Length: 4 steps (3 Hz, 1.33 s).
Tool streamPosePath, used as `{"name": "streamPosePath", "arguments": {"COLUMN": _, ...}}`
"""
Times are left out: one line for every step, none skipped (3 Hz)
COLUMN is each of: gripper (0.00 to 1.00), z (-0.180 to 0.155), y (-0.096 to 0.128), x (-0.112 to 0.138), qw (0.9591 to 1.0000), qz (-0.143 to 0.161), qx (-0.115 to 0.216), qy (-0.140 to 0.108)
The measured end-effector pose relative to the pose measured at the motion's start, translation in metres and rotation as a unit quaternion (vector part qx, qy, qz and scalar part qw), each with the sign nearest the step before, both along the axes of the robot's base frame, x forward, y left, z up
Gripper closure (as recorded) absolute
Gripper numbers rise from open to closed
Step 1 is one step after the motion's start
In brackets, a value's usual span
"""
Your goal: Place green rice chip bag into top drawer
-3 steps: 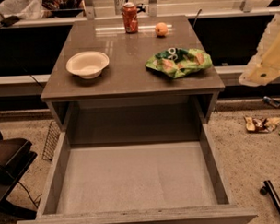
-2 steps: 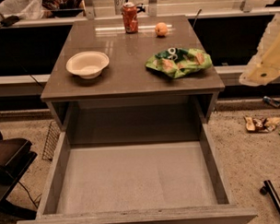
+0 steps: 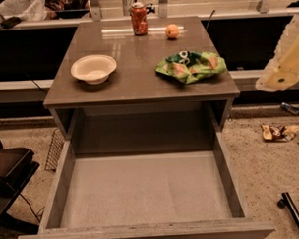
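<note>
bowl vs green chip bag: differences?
The bowl is white, round and upright; the green rice chip bag is crumpled, lying flat. Bowl sits left, bag right, nearer the claw at the right edge. Both rest on the cabinet top, outside the open top drawer.

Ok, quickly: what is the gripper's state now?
Gripper: at the right edge, open or closed cannot be told; green rice chip bag lies on the cabinet top, not held.

Glossy tabletop [image 3: 138, 72], crinkled foil bag [image 3: 191, 67], pale plastic gripper [image 3: 282, 75] at right
</note>
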<state>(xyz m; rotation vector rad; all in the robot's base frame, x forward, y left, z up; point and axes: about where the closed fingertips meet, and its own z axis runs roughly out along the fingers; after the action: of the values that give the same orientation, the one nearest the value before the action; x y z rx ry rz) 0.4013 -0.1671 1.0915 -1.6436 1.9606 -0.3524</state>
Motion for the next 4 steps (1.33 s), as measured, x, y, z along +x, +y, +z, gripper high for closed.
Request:
{"name": "streamPosePath", "arguments": {"gripper": 0.22, "z": 0.000, "y": 0.000, "x": 0.000, "qw": 1.0000, "qz": 0.000, "qx": 0.000, "qy": 0.000}}
{"name": "streamPosePath", "arguments": {"gripper": 0.05, "z": 0.004, "y": 0.002, "x": 0.015, "qw": 0.9993, "qz": -0.007, "qx": 0.018, "qy": -0.031}}
{"name": "streamPosePath", "arguments": {"gripper": 0.00, "z": -0.014, "y": -0.009, "x": 0.062, "qw": 0.9948, "qz": -0.039, "qx": 0.073, "qy": -0.060}}
{"name": "streamPosePath", "arguments": {"gripper": 0.00, "z": -0.016, "y": -0.014, "x": 0.170, "qw": 0.9788, "qz": -0.085, "qx": 0.134, "qy": -0.129}}
